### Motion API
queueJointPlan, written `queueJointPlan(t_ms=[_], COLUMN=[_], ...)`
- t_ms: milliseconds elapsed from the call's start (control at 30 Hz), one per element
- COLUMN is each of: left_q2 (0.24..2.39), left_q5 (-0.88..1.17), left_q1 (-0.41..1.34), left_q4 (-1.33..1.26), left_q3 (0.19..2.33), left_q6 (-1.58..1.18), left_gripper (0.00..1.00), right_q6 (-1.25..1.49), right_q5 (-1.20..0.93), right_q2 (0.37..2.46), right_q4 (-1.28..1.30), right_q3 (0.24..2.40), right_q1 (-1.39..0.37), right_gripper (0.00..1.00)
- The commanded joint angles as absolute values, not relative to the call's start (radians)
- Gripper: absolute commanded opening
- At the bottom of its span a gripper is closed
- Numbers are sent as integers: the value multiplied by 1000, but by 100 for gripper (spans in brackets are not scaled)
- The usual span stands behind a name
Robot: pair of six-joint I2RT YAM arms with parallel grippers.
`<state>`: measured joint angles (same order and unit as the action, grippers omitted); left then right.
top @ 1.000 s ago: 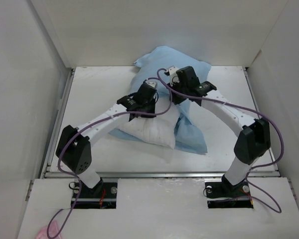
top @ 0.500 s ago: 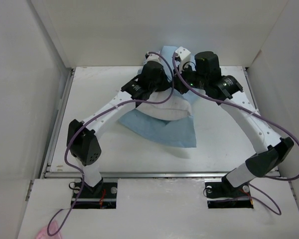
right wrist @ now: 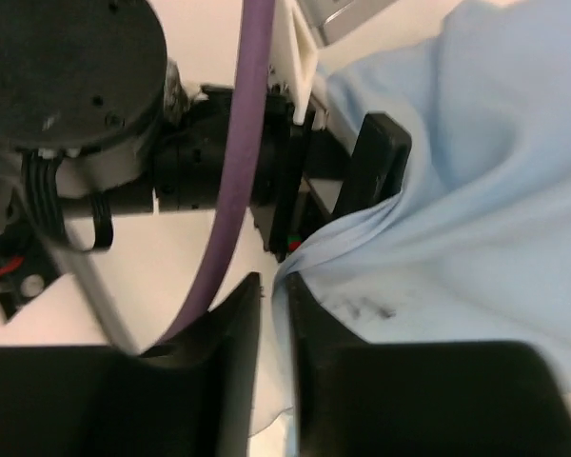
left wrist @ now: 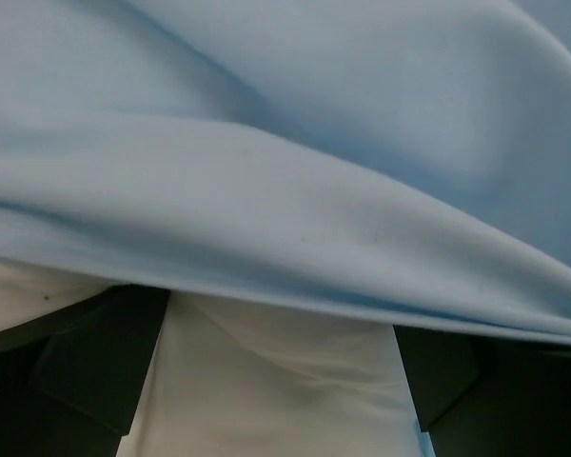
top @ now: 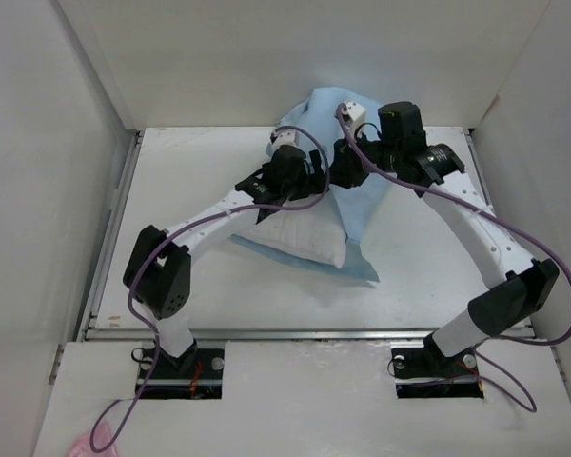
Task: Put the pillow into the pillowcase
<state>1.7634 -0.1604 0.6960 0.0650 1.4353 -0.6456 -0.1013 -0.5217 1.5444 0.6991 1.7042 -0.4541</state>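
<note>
The white pillow (top: 305, 238) lies mid-table with its far end under the light blue pillowcase (top: 362, 205), which is bunched up toward the back wall. My left gripper (left wrist: 278, 314) is at the case's mouth. Its dark fingers (left wrist: 95, 367) stand wide apart with pillow (left wrist: 276, 381) between them, and a fold of pillowcase (left wrist: 285, 143) drapes just ahead. In the top view it sits at the pillow's far end (top: 295, 162). My right gripper (right wrist: 274, 286) is slightly parted. The pillowcase hem (right wrist: 309, 257) runs loosely through the narrow gap, along one finger.
The left arm's black wrist (right wrist: 76, 76) and a purple cable (right wrist: 238, 171) are close beside the right gripper. White walls (top: 95, 86) enclose the table on the left, back and right. The near table edge (top: 305, 333) runs in front of the arm bases.
Both grippers were shut and have opened, the left wide and the right a little. The raised cloth has dropped, and the pillow's near end shows again below the left arm.
</note>
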Motion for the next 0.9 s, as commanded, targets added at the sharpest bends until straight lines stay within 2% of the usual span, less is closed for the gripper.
queueJointPlan(t_ms=[0, 67, 133, 233, 333, 367, 467, 567, 600, 700, 733, 833, 867], left_q2=[1652, 1542, 1458, 1292, 1149, 1122, 1039, 1015, 1015, 1066, 1100, 1134, 1134], left_q5=[-179, -109, -59, -84, -191, -284, -469, -486, -451, -285, -241, -169, -169], left_q1=[657, 657, 657, 647, 634, 618, 577, 508, 488, 388, 362, 298, 284], left_q4=[110, 127, 138, 207, 329, 363, 506, 554, 554, 494, 473, 414, 404], left_q3=[1382, 1353, 1278, 1185, 1135, 1135, 1123, 1091, 1074, 973, 950, 907, 893], left_q6=[-560, -545, -532, -532, -578, -603, -718, -767, -776, -767, -767, -758, -770], left_gripper=[100, 100, 100, 100, 100, 100, 100, 100, 100, 100, 100, 100, 100], right_q6=[-87, -130, -202, -291, -362, -411, -466, -466, -433, -402, -402, -411, -411], right_q5=[-674, -664, -664, -608, -514, -493, -436, -396, -364, -191, -170, -97, -21], right_q2=[1485, 1474, 1465, 1465, 1465, 1482, 1544, 1583, 1594, 1672, 1704, 1836, 1873], right_q4=[670, 699, 755, 828, 896, 919, 1026, 1017, 999, 954, 954, 954, 916], right_q3=[1672, 1651, 1641, 1641, 1641, 1650, 1692, 1753, 1770, 1824, 1844, 1939, 1948], right_q1=[-480, -471, -480, -521, -596, -619, -698, -724, -738, -827, -851, -929, -954], right_gripper=[28, 38, 39, 48, 49, 49, 42, 41, 44, 70, 70, 86, 100])
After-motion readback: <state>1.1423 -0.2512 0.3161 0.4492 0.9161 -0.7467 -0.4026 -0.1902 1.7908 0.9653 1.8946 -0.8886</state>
